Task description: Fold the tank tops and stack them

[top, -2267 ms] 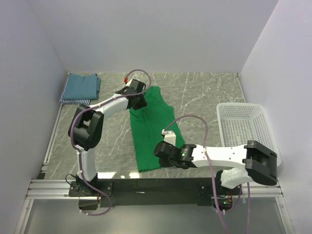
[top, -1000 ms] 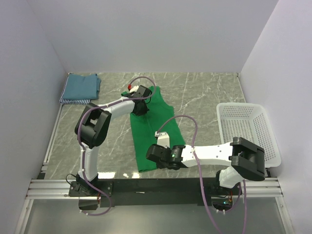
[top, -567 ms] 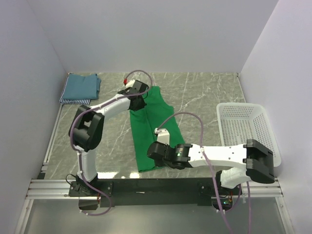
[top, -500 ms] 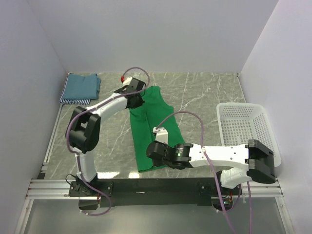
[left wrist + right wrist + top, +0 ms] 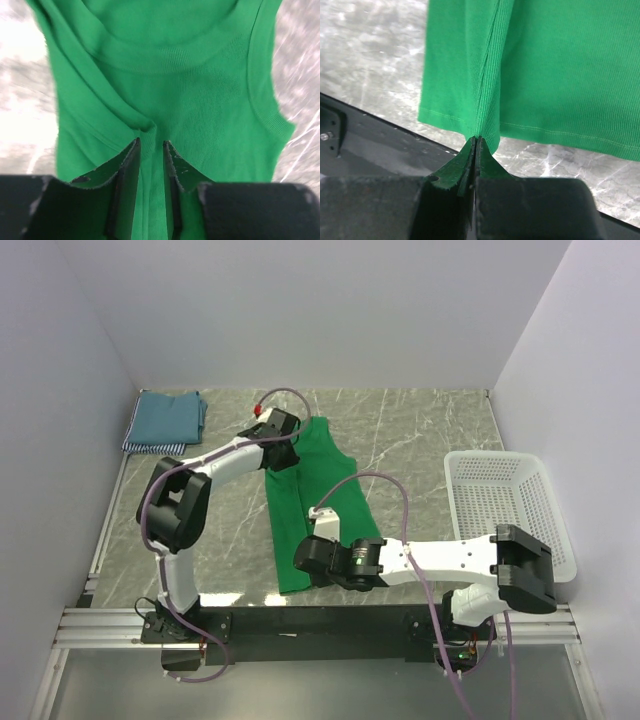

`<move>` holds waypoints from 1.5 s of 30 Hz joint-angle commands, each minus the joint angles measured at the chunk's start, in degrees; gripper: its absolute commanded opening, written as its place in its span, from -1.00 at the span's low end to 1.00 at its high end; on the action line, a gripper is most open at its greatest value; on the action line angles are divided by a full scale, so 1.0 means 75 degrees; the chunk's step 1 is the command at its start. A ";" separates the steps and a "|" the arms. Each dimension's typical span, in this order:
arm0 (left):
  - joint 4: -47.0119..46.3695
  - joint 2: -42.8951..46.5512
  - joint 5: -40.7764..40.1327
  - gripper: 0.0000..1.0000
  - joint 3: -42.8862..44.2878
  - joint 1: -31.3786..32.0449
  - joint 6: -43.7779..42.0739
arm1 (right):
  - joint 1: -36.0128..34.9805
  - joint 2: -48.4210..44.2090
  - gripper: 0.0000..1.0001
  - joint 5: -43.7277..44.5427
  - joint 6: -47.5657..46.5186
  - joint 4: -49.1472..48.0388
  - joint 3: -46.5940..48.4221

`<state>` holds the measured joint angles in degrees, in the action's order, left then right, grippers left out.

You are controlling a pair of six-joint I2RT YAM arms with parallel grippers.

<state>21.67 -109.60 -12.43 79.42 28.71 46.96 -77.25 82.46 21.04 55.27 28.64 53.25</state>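
The grey-veined marble table sits boxed in by plain white walls, with a black rail along its near edge; a white mesh basket stands at the right side, and in the far left corner the teal tank top lies folded on the striped tank top.

The overhead view shows this whole layout but hides both sets of fingertips under the wrists; the wrist views show only the cloth and the tips.

The green tank top lies lengthwise at mid-table, neckline far, hem near, its left side doubled over in a long fold. The left gripper hovers just below the neckline, jaws a narrow gap apart, a small pucker of the fold right at their tips and not pinched. The right gripper is at the near hem, jaws pressed together on a ridge of the folded green fabric, close to the rail.
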 commanded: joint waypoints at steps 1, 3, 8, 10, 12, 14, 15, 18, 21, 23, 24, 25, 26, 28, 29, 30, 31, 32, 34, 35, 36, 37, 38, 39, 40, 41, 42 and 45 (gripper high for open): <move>-0.0183 -0.0152 0.0134 -0.38 0.0216 0.0168 -0.0109 | 0.0035 0.0115 -1.00 0.0219 0.0213 -0.0034 -0.0081; -0.0182 -0.0257 0.0075 -0.38 0.0239 0.0250 -0.0132 | 0.0070 0.0127 -1.00 0.0160 0.0225 -0.0151 -0.0198; 0.0086 -0.0503 -0.0147 -0.43 0.0403 0.0297 -0.0086 | 0.0093 0.0186 -1.00 0.0136 0.0237 -0.0221 -0.0280; 0.0169 -0.0609 -0.0288 -0.44 0.0462 0.0309 -0.0051 | 0.0105 0.0186 -1.00 0.0125 0.0248 -0.0256 -0.0315; 0.0228 -0.0609 -0.0359 -0.44 0.0450 0.0321 -0.0015 | 0.0128 0.0197 -1.00 0.0113 0.0237 -0.0280 -0.0327; 0.0216 -0.0574 -0.0406 -0.42 0.0427 0.0321 -0.0003 | 0.0140 0.0244 -1.00 0.0101 0.0225 -0.0280 -0.0327; 0.0204 -0.0574 -0.0406 -0.41 0.0415 0.0321 -0.0003 | 0.0140 0.0256 -1.00 0.0090 0.0237 -0.0268 -0.0327; 0.0286 -0.0539 -0.0499 -0.38 0.0450 0.0321 0.0008 | 0.0140 0.0314 -1.00 0.0066 0.0225 -0.0327 -0.0339; 0.0403 -0.0515 -0.0605 -0.36 0.0485 0.0321 -0.0003 | 0.0152 0.0349 -1.00 0.0066 0.0202 -0.0315 -0.0327; 0.0438 -0.0492 -0.0663 -0.36 0.0485 0.0332 0.0008 | 0.0175 0.0373 -1.00 0.0066 0.0202 -0.0327 -0.0327; 0.0427 -0.0492 -0.0664 -0.36 0.0485 0.0332 -0.0027 | 0.0164 0.0385 -1.00 0.0055 0.0190 -0.0327 -0.0327; 0.0439 -0.0492 -0.0664 -0.36 0.0485 0.0332 -0.0027 | 0.0175 0.0408 -1.00 0.0054 0.0201 -0.0350 -0.0327; 0.0450 -0.0538 -0.0652 -0.36 0.0497 0.0332 -0.0039 | 0.0175 0.0420 -1.00 0.0043 0.0178 -0.0350 -0.0327; 0.0497 -0.0609 -0.0617 -0.38 0.0544 0.0344 -0.0074 | 0.0187 0.0455 -1.00 0.0031 0.0190 -0.0362 -0.0327; 0.0509 -0.0656 -0.0617 -0.39 0.0567 0.0344 -0.0074 | 0.0187 0.0455 -1.00 0.0031 0.0178 -0.0362 -0.0316; 0.0474 -0.0691 -0.0570 -0.40 0.0556 0.0344 -0.0085 | 0.0187 0.0467 -1.00 0.0019 0.0190 -0.0351 -0.0315; 0.0451 -0.0703 -0.0547 -0.42 0.0556 0.0356 -0.0086 | 0.0187 0.0455 -1.00 0.0042 0.0190 -0.0362 -0.0327; 0.0462 -0.0761 -0.0546 -0.44 0.0567 0.0356 -0.0086 | 0.0199 0.0455 -1.00 0.0031 0.0190 -0.0362 -0.0327; 0.0474 -0.0831 -0.0535 -0.49 0.0579 0.0367 -0.0074 | 0.0210 0.0420 -1.00 0.0019 0.0190 -0.0374 -0.0350; 0.0462 -0.0855 -0.0523 -0.53 0.0591 0.0379 -0.0074 | 0.0199 0.0420 -1.00 0.0031 0.0201 -0.0374 -0.0362; 0.0462 -0.0855 -0.0511 -0.55 0.0591 0.0379 -0.0097 | 0.0199 0.0408 -1.00 0.0019 0.0202 -0.0385 -0.0374; 0.0462 -0.0878 -0.0500 -0.56 0.0591 0.0379 -0.0086 | 0.0199 0.0408 -1.00 0.0031 0.0202 -0.0386 -0.0386; 0.0508 -0.0925 -0.0523 -0.56 0.0626 0.0379 -0.0086 | 0.0199 0.0397 -1.00 0.0031 0.0213 -0.0397 -0.0409; 0.0521 -0.0949 -0.0523 -0.56 0.0649 0.0379 -0.0097 | 0.0199 0.0362 -1.00 0.0031 0.0213 -0.0409 -0.0421; 0.0532 -0.0961 -0.0511 -0.55 0.0649 0.0379 -0.0109 | 0.0210 0.0361 -1.00 0.0019 0.0213 -0.0432 -0.0444; 0.0521 -0.0984 -0.0500 -0.52 0.0638 0.0379 -0.0109 | 0.0211 0.0361 -1.00 0.0008 0.0225 -0.0444 -0.0468; 0.0486 -0.0984 -0.0476 -0.50 0.0626 0.0379 -0.0132 | 0.0211 0.0350 -1.00 0.0019 0.0213 -0.0444 -0.0468; 0.0427 -0.0996 -0.0488 -0.48 0.0579 0.0402 -0.0132 | 0.0211 0.0361 -1.00 0.0019 0.0225 -0.0444 -0.0444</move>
<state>24.86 -116.20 -15.88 82.11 31.27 46.59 -75.94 85.62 20.05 56.12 26.22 49.98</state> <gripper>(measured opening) 0.258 0.009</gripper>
